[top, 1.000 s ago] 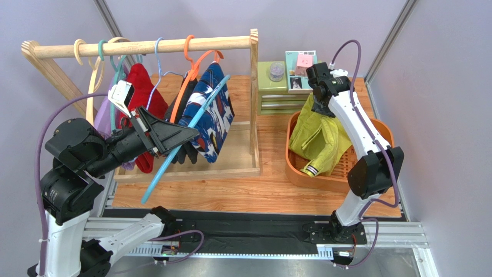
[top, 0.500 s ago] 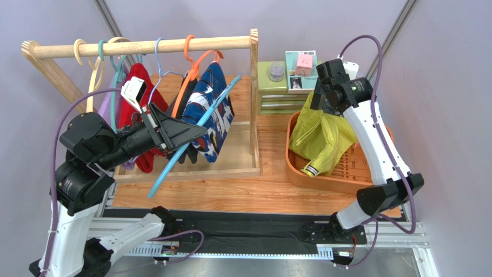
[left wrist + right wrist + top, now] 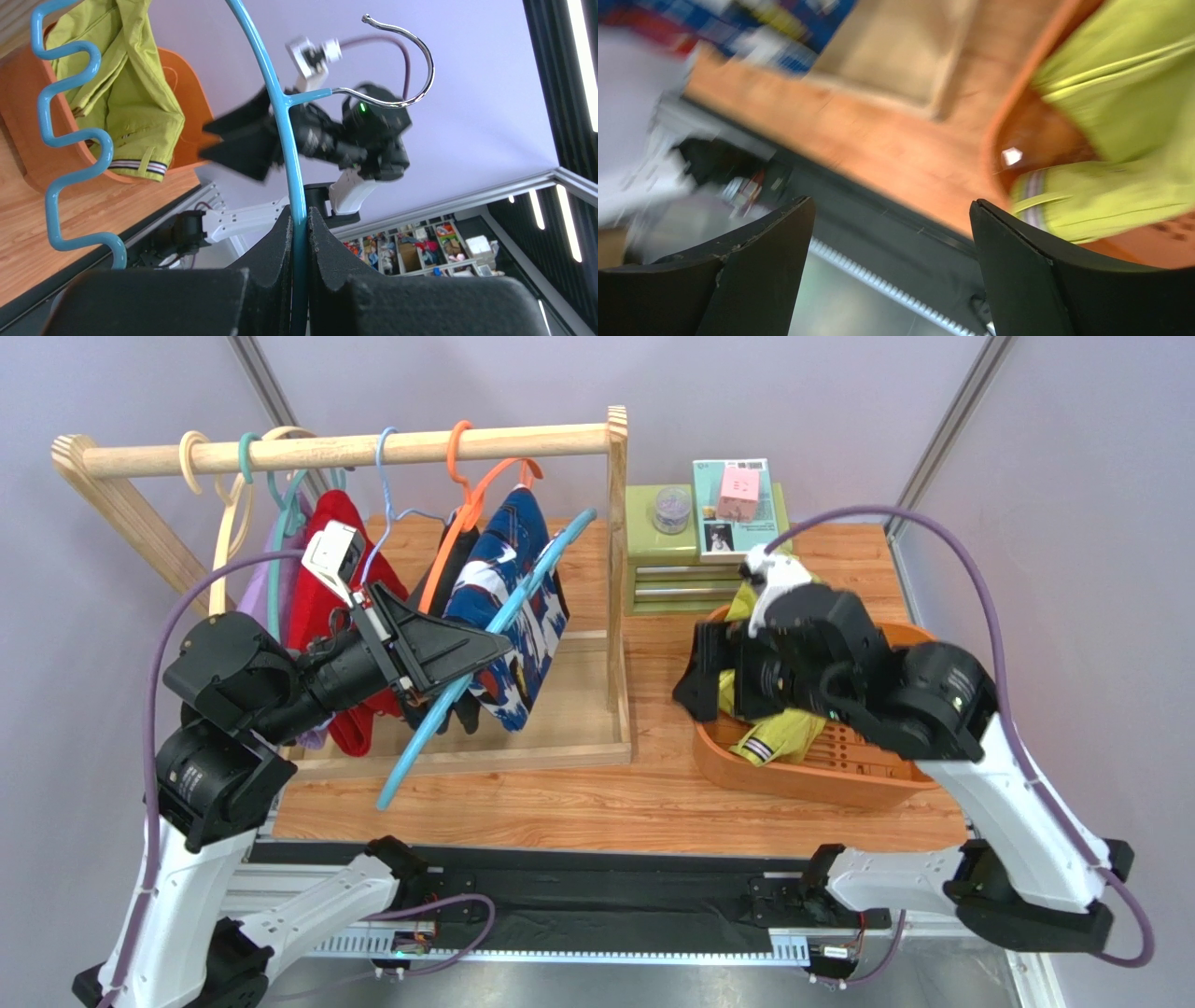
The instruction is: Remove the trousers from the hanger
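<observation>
The yellow-green trousers (image 3: 769,739) lie in the orange basket (image 3: 842,781), mostly hidden by my right arm; their striped cuff shows in the left wrist view (image 3: 119,91) and right wrist view (image 3: 1116,140). The navy printed trousers (image 3: 522,616) hang on an orange hanger (image 3: 470,483) on the rack. My left gripper (image 3: 494,647) is shut on a bare blue hanger (image 3: 484,651), held slanted in front of the rack; its rod runs between the fingers (image 3: 300,231). My right gripper (image 3: 699,686) is open and empty (image 3: 892,238) over the basket's left rim.
A wooden rack (image 3: 351,448) also carries a red garment (image 3: 344,560), a black garment (image 3: 442,588) and several other hangers. Its wooden base (image 3: 575,735) lies beneath. Stacked green boxes (image 3: 666,546) stand behind the basket. Pale lavender walls close in on both sides.
My right gripper opened and let go of the yellow-green trousers, which settled into the basket. That arm swung up and forward-left. My left arm shifted the blue hanger slightly.
</observation>
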{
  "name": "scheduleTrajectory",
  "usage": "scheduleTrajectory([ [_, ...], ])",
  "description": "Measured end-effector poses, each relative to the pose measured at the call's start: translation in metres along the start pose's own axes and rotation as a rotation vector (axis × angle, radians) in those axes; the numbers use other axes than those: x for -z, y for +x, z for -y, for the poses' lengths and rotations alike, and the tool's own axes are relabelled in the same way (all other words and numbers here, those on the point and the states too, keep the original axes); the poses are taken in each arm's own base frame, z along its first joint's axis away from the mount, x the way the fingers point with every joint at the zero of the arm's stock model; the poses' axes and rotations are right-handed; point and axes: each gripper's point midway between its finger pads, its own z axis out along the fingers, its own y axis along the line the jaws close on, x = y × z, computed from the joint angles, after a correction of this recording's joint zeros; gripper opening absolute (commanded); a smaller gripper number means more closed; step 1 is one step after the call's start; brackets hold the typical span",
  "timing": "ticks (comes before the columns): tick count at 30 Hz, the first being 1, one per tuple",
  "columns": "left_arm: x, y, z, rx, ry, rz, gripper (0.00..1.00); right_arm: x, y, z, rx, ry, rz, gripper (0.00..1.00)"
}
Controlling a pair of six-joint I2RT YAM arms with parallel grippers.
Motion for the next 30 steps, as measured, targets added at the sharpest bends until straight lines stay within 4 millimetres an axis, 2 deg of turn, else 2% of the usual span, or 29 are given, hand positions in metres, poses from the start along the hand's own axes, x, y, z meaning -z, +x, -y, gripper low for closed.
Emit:
scheduleTrajectory([
  [2,-0.001,0.000,-0.003,0.018,0.001,0.008,0.00,0.018,0.027,-0.031,0.040,-0.140,-0.052,0.87],
  [5,-0.003,-0.001,-0.010,0.057,-0.002,0.029,0.00,0.039,0.057,-0.073,0.101,-0.317,-0.085,0.87],
  [8,-0.005,-0.002,-0.017,0.105,-0.005,0.049,0.00,0.056,0.072,-0.126,0.158,-0.494,-0.082,0.87],
  [11,-0.006,-0.004,-0.018,0.139,-0.002,0.065,0.00,0.061,0.066,-0.175,0.172,-0.588,-0.045,0.83],
  [15,-0.004,-0.009,-0.015,0.178,0.020,0.100,0.00,0.046,0.052,-0.232,0.206,-0.630,-0.001,0.77],
  [17,0.000,-0.010,-0.016,0.203,0.028,0.124,0.00,0.034,0.051,-0.250,0.233,-0.633,0.016,0.73],
  [22,0.016,-0.015,-0.013,0.222,0.050,0.200,0.00,0.018,0.045,-0.276,0.290,-0.638,0.060,0.62],
  [26,0.026,-0.018,-0.002,0.216,0.091,0.229,0.00,0.024,0.030,-0.290,0.285,-0.675,0.112,0.58],
  [30,0.025,-0.019,-0.002,0.230,0.102,0.231,0.00,0.033,0.023,-0.301,0.277,-0.731,0.138,0.54],
])
